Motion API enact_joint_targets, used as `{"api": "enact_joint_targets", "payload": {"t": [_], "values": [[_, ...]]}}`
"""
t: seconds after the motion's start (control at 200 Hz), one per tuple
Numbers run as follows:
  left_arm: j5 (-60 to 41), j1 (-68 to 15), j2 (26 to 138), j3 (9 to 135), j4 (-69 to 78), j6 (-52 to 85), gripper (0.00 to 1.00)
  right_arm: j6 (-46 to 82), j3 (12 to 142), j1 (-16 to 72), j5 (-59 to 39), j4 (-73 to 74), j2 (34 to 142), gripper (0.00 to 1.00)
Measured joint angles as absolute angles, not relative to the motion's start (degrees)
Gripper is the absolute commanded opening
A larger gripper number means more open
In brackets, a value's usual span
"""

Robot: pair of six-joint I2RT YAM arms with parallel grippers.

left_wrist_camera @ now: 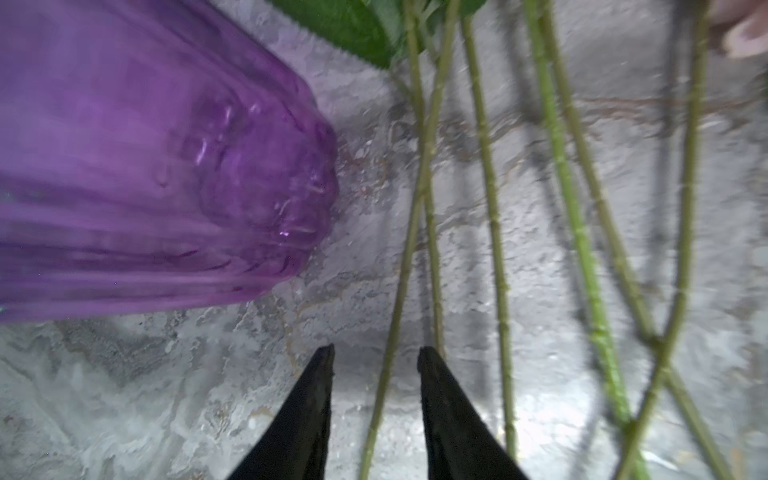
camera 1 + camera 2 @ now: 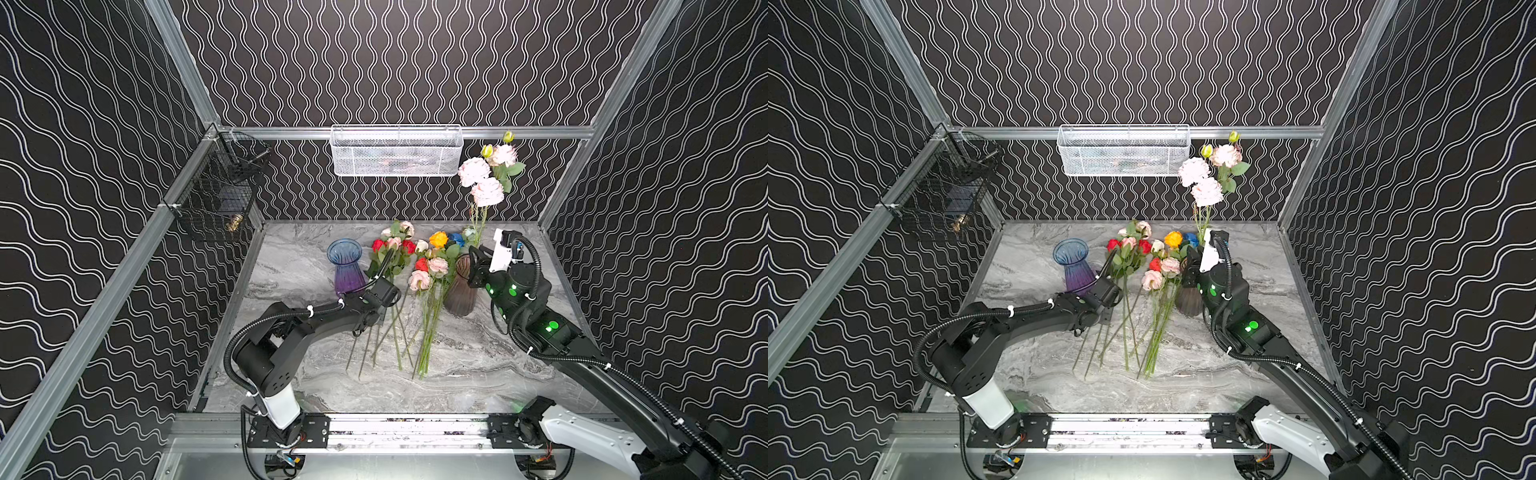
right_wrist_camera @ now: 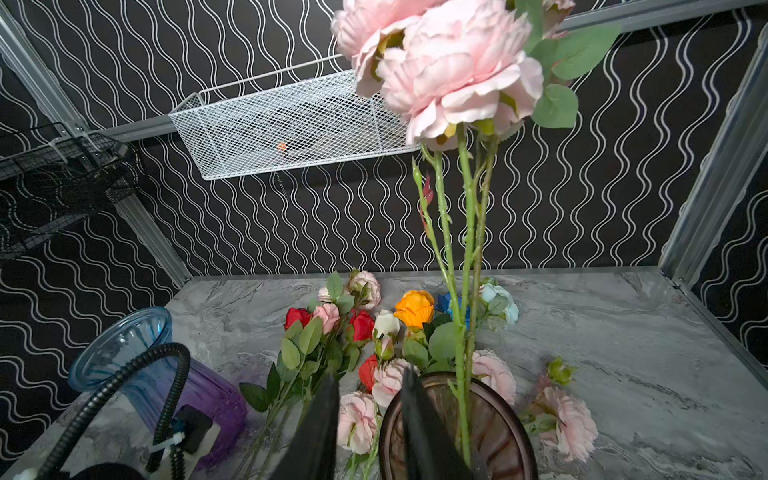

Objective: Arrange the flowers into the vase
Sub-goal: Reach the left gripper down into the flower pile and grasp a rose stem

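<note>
Where flowers lie, left jaws straddle a stem.

Seeing glossy, ribbed, see-through glass in the purple vase and the brown vase. Reading the flowers as matt, cloth-like petals on stems of knobbly green plastic with a faint sheen. Taking the tabletop for smooth grey marble-look stone, lightly reflecting. Noting painted white metal mesh in the white basket, dark wire in the black basket, brushed aluminium in the frame rail, matt black in the fingers of the left gripper.
</note>
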State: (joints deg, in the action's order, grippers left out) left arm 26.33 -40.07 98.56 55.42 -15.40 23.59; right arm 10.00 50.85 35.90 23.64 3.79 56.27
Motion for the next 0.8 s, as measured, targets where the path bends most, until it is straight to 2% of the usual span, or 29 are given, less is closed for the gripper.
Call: {"api": "enact_joint_targets", "payload": {"t": [0.095,0.39,0.801], "values": [[24.0,-38.8,99.3,55.0,-13.7,23.4,0.30,10.0,50.6,35.9,23.5,3.8,55.7,0.27],[20.3,-37.1,101.7,54.6,-11.0,22.6,0.27,10.0,50.4,35.9,23.5,3.7,55.1,0.27],[18.1,-36.6,101.8,53.8,-8.7,22.5,0.02,10.0,50.4,36.1,23.5,3.3,54.9,0.27]]}}
